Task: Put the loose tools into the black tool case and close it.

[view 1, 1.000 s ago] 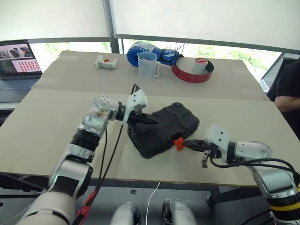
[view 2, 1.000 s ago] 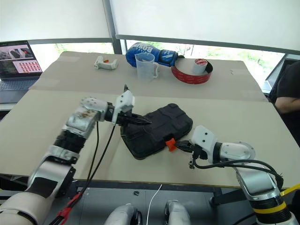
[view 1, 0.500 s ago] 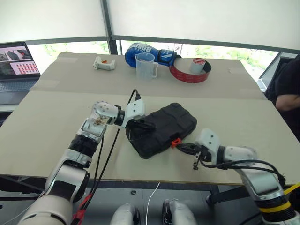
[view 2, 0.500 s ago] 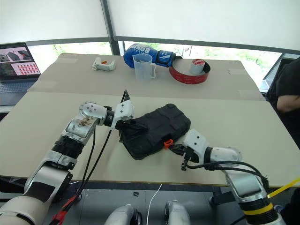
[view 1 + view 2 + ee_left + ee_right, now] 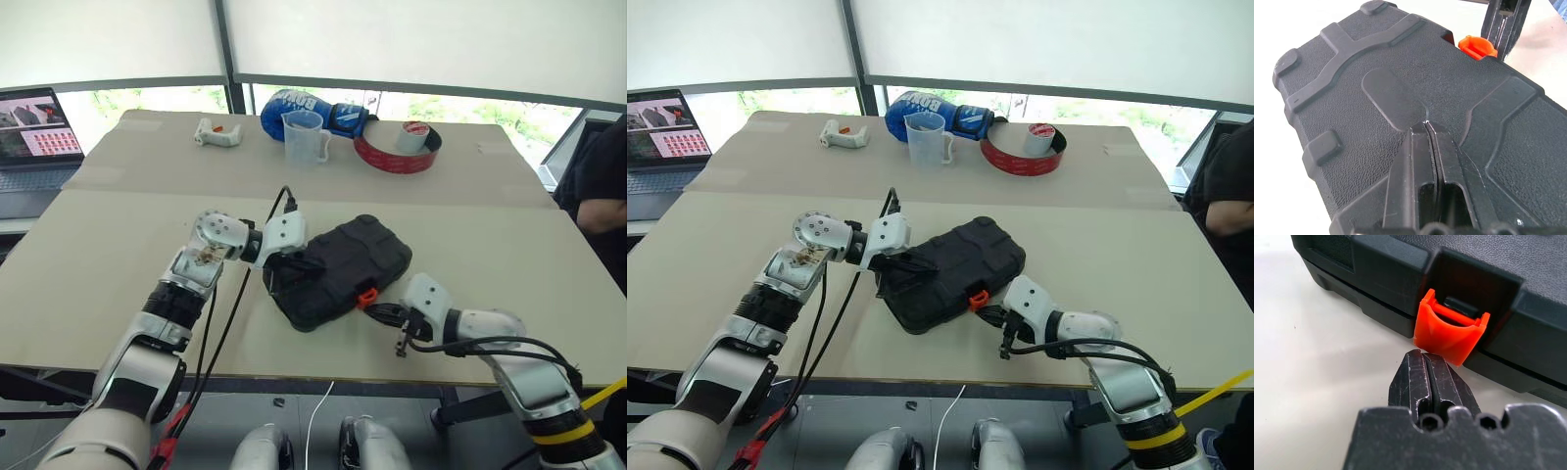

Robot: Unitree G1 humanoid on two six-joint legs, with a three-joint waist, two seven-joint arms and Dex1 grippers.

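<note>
The black tool case (image 5: 341,270) lies shut, slanted on the table (image 5: 98,245). Its orange latch (image 5: 1449,334) sits just ahead of the right end effector (image 5: 1432,382) — nearer, pinched shut, empty. The left end effector (image 5: 1432,156), shut too, presses the lid.

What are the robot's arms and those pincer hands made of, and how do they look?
Both arms are smooth silver-grey shells with black ribbed bands at the joints. The left arm has an uncovered patch of wiring near the wrist, and black cables loop beside it. Each ends in a white wrist block with two slim black fingers: left gripper, right gripper. The right arm carries a yellow-black band.
</note>
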